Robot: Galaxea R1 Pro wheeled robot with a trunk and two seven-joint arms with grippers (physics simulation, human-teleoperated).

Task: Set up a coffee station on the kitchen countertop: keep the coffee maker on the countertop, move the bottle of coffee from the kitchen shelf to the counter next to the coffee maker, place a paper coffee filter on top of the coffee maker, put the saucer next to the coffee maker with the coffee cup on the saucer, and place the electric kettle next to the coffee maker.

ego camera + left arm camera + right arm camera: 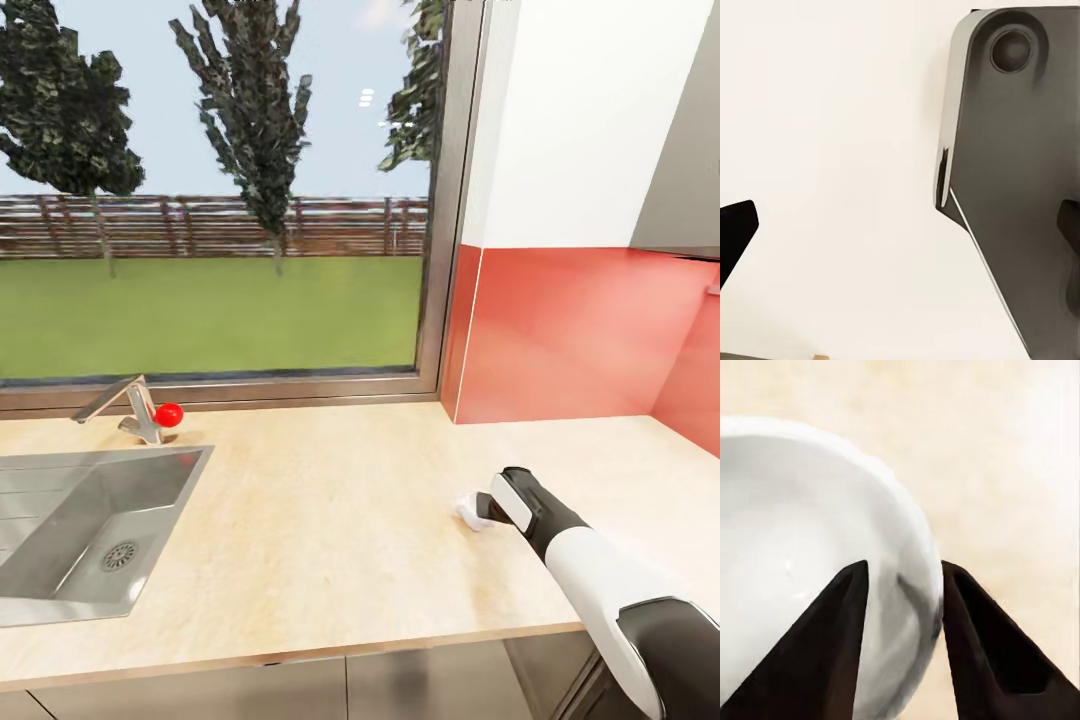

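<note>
1. Right gripper has its fingers astride the rim of a white dish, one inside, one outside. It reads as a pinch on the saucer.
2. Saucer sits low on the counter, well right of the sink.
3. Coffee maker isn't visible, so placement can't be checked.
4. Keep it level and lower it flat before letting go.
5. Left gripper: open and empty.

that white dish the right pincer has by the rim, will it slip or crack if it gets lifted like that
The white dish looks glossy and hard, so it may slip. The right pincer straddles just its thin rim, so it could tilt when lifted. It looks ceramic-like, probably chipping if dropped on the countertop.
</note>
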